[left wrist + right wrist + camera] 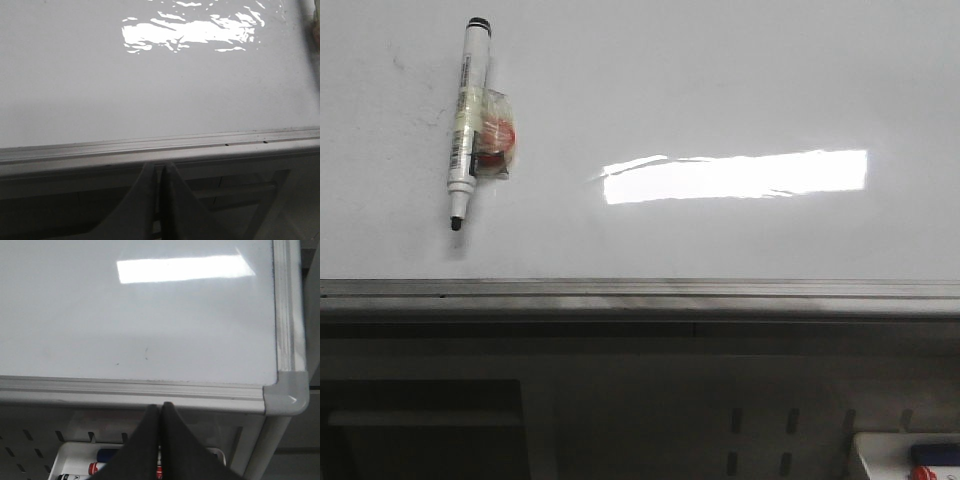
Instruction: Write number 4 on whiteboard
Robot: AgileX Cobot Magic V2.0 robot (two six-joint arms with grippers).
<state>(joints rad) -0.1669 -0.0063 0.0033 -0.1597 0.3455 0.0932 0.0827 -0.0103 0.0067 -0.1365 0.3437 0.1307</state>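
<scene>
Both grippers, left (159, 172) and right (161, 412), are clenched on nothing below the whiteboard (720, 80), where an uncapped marker (468, 120) lies.

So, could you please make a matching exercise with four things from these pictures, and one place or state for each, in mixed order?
Things:
1. marker
2. whiteboard
3. left gripper
4. tray

Places or states:
a. shut, holding nothing
b. under the board's near edge, with spare markers inside
c. lying uncapped on the board, at the robot's left
d. no number drawn on it yet

Pairs: 1-c, 2-d, 3-a, 4-b
</scene>
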